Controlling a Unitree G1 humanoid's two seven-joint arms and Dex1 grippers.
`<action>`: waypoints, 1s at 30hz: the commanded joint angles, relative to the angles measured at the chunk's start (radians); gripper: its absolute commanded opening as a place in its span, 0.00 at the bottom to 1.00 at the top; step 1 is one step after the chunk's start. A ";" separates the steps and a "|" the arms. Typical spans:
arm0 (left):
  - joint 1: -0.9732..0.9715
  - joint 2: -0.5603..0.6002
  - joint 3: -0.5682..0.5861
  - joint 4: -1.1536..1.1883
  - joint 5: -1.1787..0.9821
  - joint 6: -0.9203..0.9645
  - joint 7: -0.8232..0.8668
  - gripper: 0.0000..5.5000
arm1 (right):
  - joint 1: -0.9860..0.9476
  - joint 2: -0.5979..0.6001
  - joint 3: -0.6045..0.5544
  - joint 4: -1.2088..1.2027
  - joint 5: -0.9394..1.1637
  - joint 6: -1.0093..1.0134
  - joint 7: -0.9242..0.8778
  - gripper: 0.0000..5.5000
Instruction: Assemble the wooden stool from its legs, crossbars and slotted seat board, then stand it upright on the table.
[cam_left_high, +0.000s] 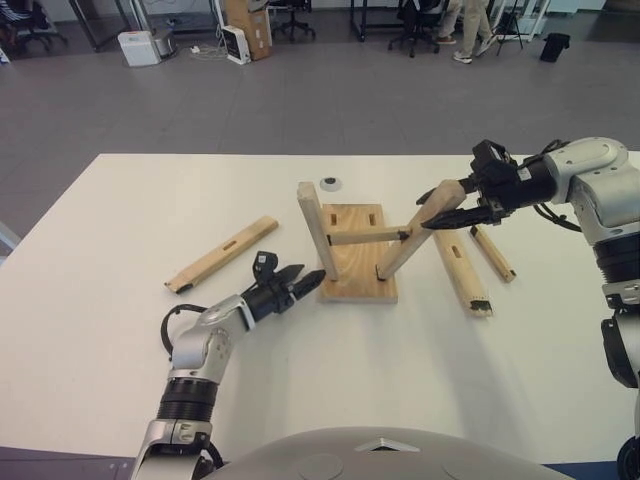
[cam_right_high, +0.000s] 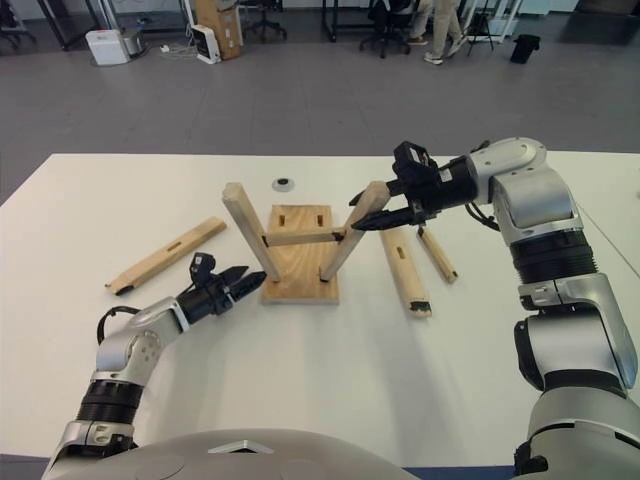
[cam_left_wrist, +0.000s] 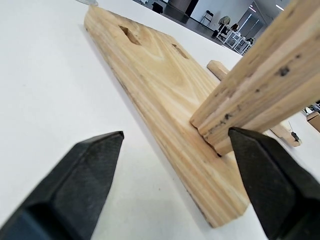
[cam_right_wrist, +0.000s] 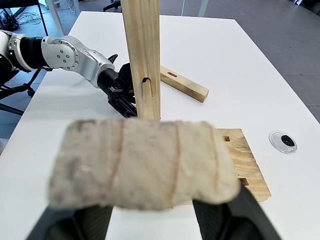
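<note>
- The left gripper (cam_left_high: 308, 277) lies low over the white table (cam_left_high: 120, 330), at the near left corner of the seat board (cam_left_high: 355, 265). Its fingers are spread apart and hold nothing. One fingertip is right beside the foot of the upright leg (cam_left_high: 312, 222); I cannot tell whether it touches.
- The right gripper (cam_left_high: 437, 211) is clamped on the top end of the tilted leg (cam_left_high: 410, 245), with a finger on either side of the wood.
- The seat board lies flat in the middle of the table, underside up. The upright leg and the tilted leg both stand in it along its near edge, joined by the fitted crossbar (cam_left_high: 365, 236).
- Progress, as I judge it, is about half. One pair of legs is in with its crossbar, though the tilted leg leans outward and does not look fully seated.
- Left to do: the second pair of legs, the second crossbar, and turning the stool onto its feet.
- One seat board, with two open slots at its far edge.
- Four legs: two fitted, plus the left loose leg (cam_left_high: 222, 254) lying well apart on the left and the right loose leg (cam_left_high: 460, 268) just right of the board.
- Two crossbars: one fitted, and the loose crossbar (cam_left_high: 492, 252) beside the right loose leg.
</note>
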 joint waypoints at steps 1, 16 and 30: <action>-0.025 -0.024 -0.031 -0.012 -0.004 0.016 -0.018 0.71 | 0.150 0.058 0.139 0.018 -0.139 -0.021 -0.042 0.38; -0.069 0.014 -0.023 -0.034 -0.001 0.045 -0.033 0.71 | 0.214 0.001 0.124 -0.151 -0.098 0.133 -0.156 0.38; -0.096 -0.030 0.102 -0.012 -0.096 0.100 0.001 0.71 | 0.526 -0.016 -0.406 -0.563 0.182 0.306 -0.466 0.62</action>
